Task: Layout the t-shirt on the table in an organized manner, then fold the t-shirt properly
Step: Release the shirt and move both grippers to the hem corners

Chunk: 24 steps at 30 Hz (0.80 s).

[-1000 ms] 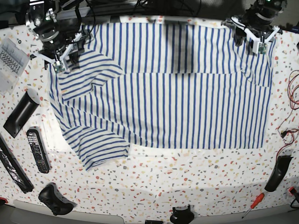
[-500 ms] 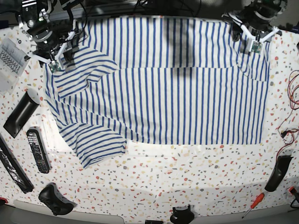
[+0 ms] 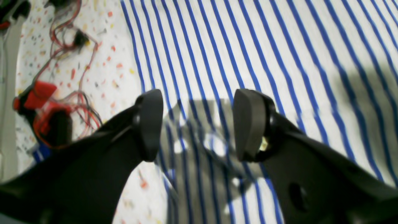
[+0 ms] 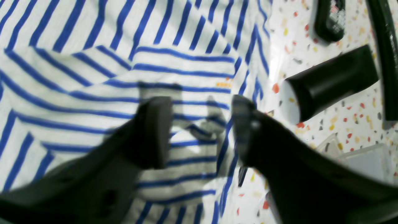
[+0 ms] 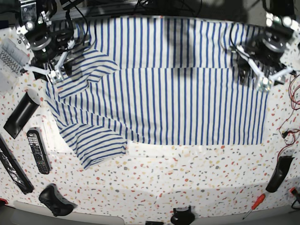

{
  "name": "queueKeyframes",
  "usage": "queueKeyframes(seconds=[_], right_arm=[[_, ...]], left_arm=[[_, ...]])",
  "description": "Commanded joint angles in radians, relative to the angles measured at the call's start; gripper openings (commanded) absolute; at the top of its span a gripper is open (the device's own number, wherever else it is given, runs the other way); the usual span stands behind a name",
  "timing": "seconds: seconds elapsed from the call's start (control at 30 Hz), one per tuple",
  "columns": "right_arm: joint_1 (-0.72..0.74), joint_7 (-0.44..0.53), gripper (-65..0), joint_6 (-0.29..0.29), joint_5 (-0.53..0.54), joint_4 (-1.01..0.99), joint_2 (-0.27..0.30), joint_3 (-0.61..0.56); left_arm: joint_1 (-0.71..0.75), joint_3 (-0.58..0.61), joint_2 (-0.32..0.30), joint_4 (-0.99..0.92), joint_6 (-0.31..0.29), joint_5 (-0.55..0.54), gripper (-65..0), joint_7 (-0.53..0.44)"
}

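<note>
Item: right end effector [image 5: 57, 70], upper left of base view; dark curved pads spread wide, empty, over a folded sleeve

Item: t-shirt [image 5: 159, 84], centre; thin soft white cloth, blue stripes, lying on the desk [image 5: 187, 173], body mostly flat, lower left sleeve rumpled

Item: left end effector [image 5: 259, 75], upper right; pads wide apart, nothing held, above the shirt's right edge

Step judged: layout nearly finished, folding not begun. Next move likely calls for flattening the left sleeves, then pinching a cloth edge cleanly

Surface: hard speckled terrazzo-like desk
</note>
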Motion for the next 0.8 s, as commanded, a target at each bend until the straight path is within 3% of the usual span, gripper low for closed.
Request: queueKeyframes(seconds=[0.0,0.27,0.53,0.77], right_arm=[[0.012,0.011,-28.4,-0.006,0.0,0.019,0.01,0.006],[0.092,-0.062,-26.0,-0.006,0.003,0.019,0.01,0.006],[0.147,-0.085,-26.0,-0.005,0.037,0.019,0.01,0.006],[0.162,-0.117,-26.0,-0.004,0.115,0.019,0.01,0.006]], left_arm=[[-0.051,-0.005,-0.019,-0.006,-0.005,-0.018,-31.9,-0.007],[-0.426,-0.005,-0.045,-0.377,-0.018,-0.129,-31.9,-0.035],[-0.795,-0.005,-0.063,-0.897,-0.164,-0.197,-31.9,-0.027],[-1.093,-0.005,-0.111,-1.412,-0.19,-0.225,-31.9,-0.124]])
